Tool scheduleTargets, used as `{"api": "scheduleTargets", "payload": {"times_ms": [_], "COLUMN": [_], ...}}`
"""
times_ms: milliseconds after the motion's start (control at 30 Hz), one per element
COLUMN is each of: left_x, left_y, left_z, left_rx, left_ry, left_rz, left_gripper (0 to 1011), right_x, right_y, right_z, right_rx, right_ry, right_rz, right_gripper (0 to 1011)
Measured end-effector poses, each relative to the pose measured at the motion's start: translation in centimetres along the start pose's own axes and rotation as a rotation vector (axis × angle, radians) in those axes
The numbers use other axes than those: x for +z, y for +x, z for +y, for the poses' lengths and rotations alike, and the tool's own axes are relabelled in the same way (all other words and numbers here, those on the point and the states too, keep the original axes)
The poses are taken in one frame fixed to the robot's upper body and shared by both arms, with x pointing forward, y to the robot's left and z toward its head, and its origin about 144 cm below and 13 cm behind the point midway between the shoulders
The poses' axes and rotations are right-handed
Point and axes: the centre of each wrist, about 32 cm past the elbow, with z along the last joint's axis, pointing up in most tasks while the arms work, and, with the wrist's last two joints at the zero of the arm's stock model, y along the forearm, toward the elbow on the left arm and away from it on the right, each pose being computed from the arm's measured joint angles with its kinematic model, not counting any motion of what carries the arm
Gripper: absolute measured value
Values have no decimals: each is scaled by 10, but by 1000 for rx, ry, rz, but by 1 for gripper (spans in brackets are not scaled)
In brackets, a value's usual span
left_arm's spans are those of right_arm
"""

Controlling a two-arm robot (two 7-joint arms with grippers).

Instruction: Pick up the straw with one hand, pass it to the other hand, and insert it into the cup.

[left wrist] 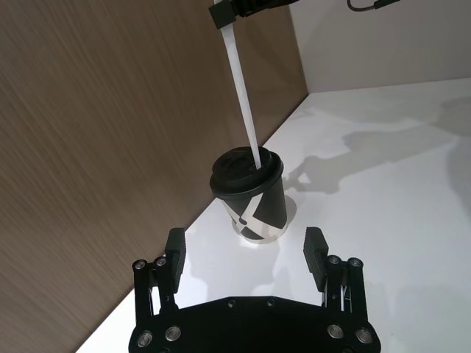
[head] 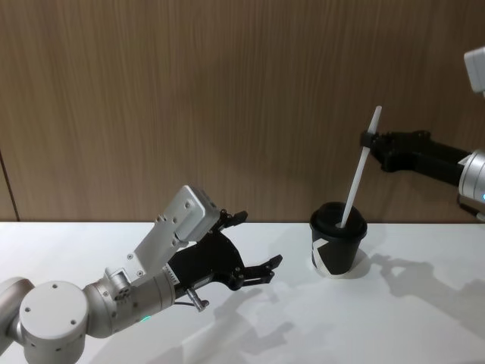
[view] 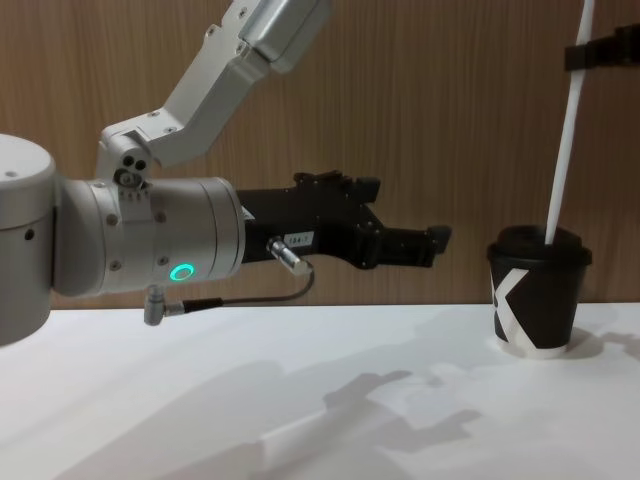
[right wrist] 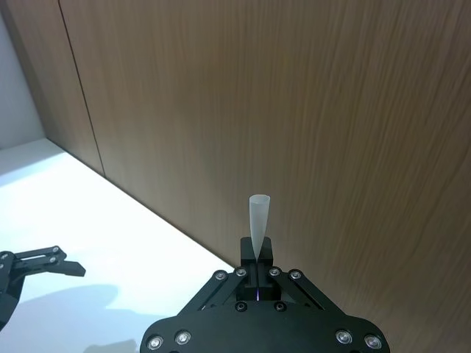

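**Now: straw tip seated in lid, push axis runs down and left**

Currently the long, thin white straw (head: 358, 174) leans, lower end in the domed lid of the black paper cup (head: 338, 241), top tilted toward the right gripper (head: 367, 139), fingers clamped near its upper end. The left gripper (head: 258, 244) hangs nearby over the white counter (head: 424, 318), fingers spread, empty. Room around the cup is open.

Glossy white desk (head: 424, 318); matt wood-grain wall (head: 227, 91); matt black paper cup (head: 338, 246); smooth white plastic straw (head: 360, 171).
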Motion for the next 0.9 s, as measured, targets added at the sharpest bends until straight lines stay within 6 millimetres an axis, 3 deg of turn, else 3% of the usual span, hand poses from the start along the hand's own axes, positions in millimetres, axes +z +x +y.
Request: {"api": "scheduleTargets", "payload": {"times_ms": [233, 900], "left_x": [0, 0], "left_y": [0, 0], "left_z": [0, 0], "left_rx": [0, 0], "left_ry": [0, 0], "left_rz": [0, 0], "left_gripper": [1003, 1003], "right_x": [-2, -4], "right_y": [1, 3], "right_z": [1, 3], "right_rx": [-2, -5], "right_ry": [-3, -8], "right_rz": [1, 1], "right_gripper": [16, 587]}}
